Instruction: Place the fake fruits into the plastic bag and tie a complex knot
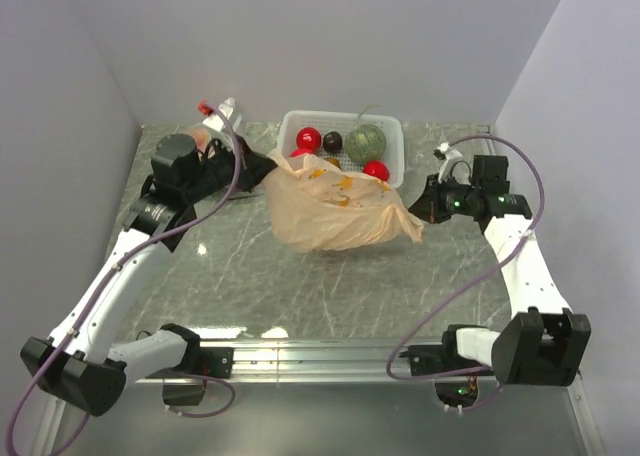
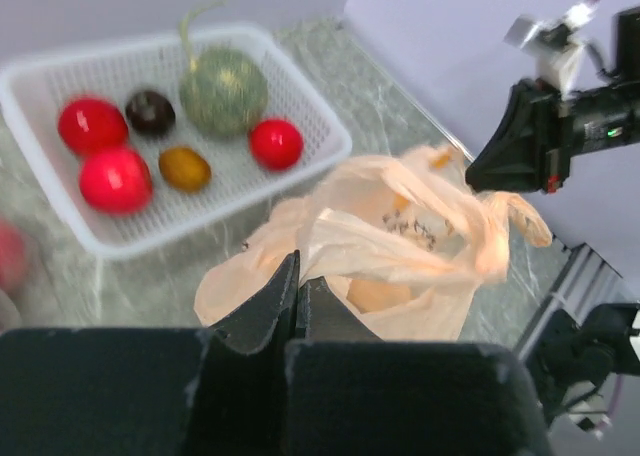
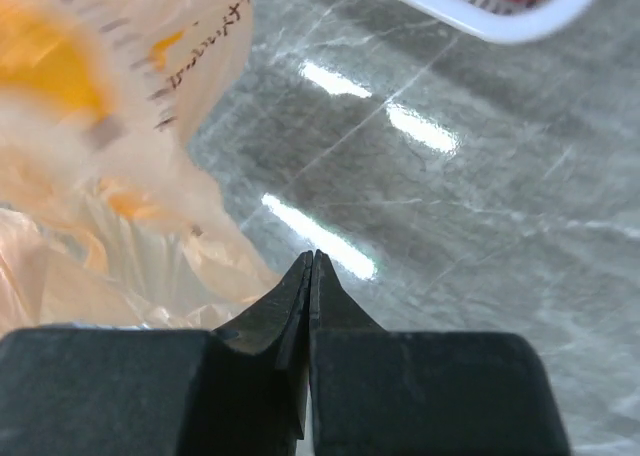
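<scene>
The peach-orange plastic bag (image 1: 335,211) hangs crumpled above the table in front of the white basket (image 1: 392,136). All six fake fruits are in the basket: red balls (image 2: 92,124) (image 2: 116,178) (image 2: 276,143), a dark maroon one (image 2: 151,111), an orange-brown one (image 2: 185,168) and the green melon (image 2: 224,89). My left gripper (image 2: 297,266) is shut on the bag's left end (image 2: 340,246). My right gripper (image 3: 312,261) is shut with nothing seen between its jaws. The bag (image 3: 110,176) is just to its left, with a handle loop (image 2: 505,226) below its tip.
A clear bag with something red (image 1: 215,114) sits at the back left behind my left arm. Grey walls close in the table on the left, back and right. A metal rail (image 1: 330,356) runs along the near edge.
</scene>
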Robot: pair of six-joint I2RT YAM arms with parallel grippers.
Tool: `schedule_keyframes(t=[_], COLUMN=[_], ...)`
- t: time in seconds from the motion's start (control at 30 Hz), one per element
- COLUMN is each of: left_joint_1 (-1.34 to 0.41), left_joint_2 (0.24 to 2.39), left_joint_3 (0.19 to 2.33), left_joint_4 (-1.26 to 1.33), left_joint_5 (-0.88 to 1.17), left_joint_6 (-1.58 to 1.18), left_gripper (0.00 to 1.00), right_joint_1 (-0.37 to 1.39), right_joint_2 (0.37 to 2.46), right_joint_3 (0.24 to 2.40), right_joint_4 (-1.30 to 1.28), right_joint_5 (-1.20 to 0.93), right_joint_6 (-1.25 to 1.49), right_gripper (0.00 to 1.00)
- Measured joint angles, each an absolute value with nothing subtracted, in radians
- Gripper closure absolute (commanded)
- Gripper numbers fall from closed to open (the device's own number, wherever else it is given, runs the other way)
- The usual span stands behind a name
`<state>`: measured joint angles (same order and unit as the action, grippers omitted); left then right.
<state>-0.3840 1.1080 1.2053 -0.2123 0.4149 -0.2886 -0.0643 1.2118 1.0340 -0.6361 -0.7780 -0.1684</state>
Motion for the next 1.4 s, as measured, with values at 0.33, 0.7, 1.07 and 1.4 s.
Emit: schedule_keyframes(t=[0.33,0.7,1.07,1.4], left_joint_1=[-0.378,-0.356,-0.258,-0.233], left_joint_2=[1.098,1.142,1.228,1.282], left_joint_3=[0.997,0.953,0.886,0.788], left_joint_4=[-0.267,-0.124,0.145,0.386], left_joint_5=[0.529,0.698,0.779,0.833], left_joint_6=[-0.406,-0.611,-0.980,-1.182], left_gripper=[1.00,1.00,1.00,1.00], right_joint_1=[0.136,0.404,0.507,0.690], right_joint_2=[1.056,1.029,1.329,1.437], right_joint_3=[1.029,1.010,1.161,1.034], right_joint_4=[-0.585,-0.231,-0.213,-0.007], right_joint_5=[-0.697,-0.737,-0.486,-0.488], right_joint_6=[-0.199,-0.008,-0.069,0.017], right_gripper=[0.56,0.93,0.96,1.00])
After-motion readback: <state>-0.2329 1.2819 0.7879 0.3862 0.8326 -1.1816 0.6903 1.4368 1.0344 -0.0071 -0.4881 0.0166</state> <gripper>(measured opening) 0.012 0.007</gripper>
